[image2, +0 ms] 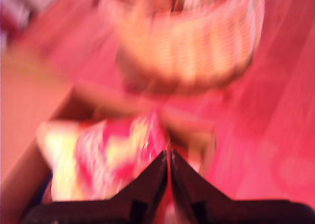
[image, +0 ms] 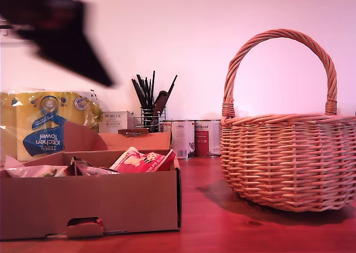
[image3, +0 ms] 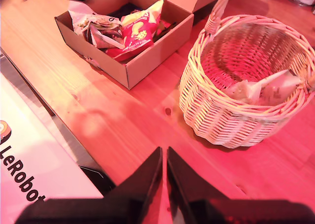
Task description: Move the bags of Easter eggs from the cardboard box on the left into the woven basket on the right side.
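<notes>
At the exterior view's left, a blurred dark arm (image: pixel 61 36) hangs above the cardboard box (image: pixel 111 206), where a red bag (image: pixel 139 161) and paler bags (image: pixel 33 169) lie. The first hand (image2: pixel 168 157) is pressed closed and empty, poised over the red bag. The second hand (image3: pixel 165 155), also closed and empty, hovers above the surface (image3: pixel 123 115). At the exterior view's right, the woven basket (image: pixel 283 164) holds one white bag (image3: pixel 266 88). The step in hand looks like another pick: the first hand must open, descend and pinch the red bag
</notes>
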Controlling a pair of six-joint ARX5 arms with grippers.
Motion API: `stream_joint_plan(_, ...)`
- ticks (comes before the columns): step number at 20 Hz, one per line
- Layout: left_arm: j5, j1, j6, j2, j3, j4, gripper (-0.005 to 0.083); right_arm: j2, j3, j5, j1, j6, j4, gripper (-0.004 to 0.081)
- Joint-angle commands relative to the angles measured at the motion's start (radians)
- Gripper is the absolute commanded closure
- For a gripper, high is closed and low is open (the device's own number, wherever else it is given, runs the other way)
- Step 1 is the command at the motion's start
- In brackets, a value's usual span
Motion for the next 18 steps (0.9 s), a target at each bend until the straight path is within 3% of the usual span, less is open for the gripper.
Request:
stream_joint_plan(1,0.009,0.041,0.004,-0.024,0.016,-0.057,0.0793,-0.003,0.006,-0.003,-0.004,-0.006,0.014,0.0783)
stream_joint_plan(2,0.01,0.069,0.004,-0.036,0.019,-0.093,0.0783,-0.003,0.006,-0.008,-0.004,-0.006,0.021,0.0783)
stream_joint_plan(3,0.01,0.093,-0.008,-0.037,0.023,-0.133,0.0675,-0.003,0.006,-0.008,-0.004,-0.006,0.028,0.0783)
stream_joint_plan(5,-0.011,0.121,-0.08,0.003,0.035,-0.209,0.0196,-0.003,0.006,-0.008,-0.004,-0.006,0.034,0.0783)
stream_joint_plan(6,-0.018,0.129,-0.089,0.037,0.048,-0.253,0.0039,-0.003,0.006,-0.008,-0.004,-0.006,0.035,0.0783)
stream_joint_plan(7,-0.018,0.13,-0.071,0.07,0.055,-0.271,-0.002,-0.003,0.006,-0.011,-0.004,-0.006,0.036,0.0783)
stream_joint_plan(15,-0.032,0.156,0.496,0.113,0.056,-0.235,-0.0019,-0.003,0.006,-0.027,-0.004,-0.006,0.036,0.0783)
stream_joint_plan(17,-0.032,0.164,0.499,0.129,0.069,-0.218,-0.0019,-0.003,0.006,-0.035,-0.004,-0.006,0.036,0.0783)
stream_joint_plan(18,-0.02,0.167,0.426,0.146,0.086,-0.229,-0.0019,-0.003,0.006,-0.035,-0.004,-0.006,0.036,0.0783)
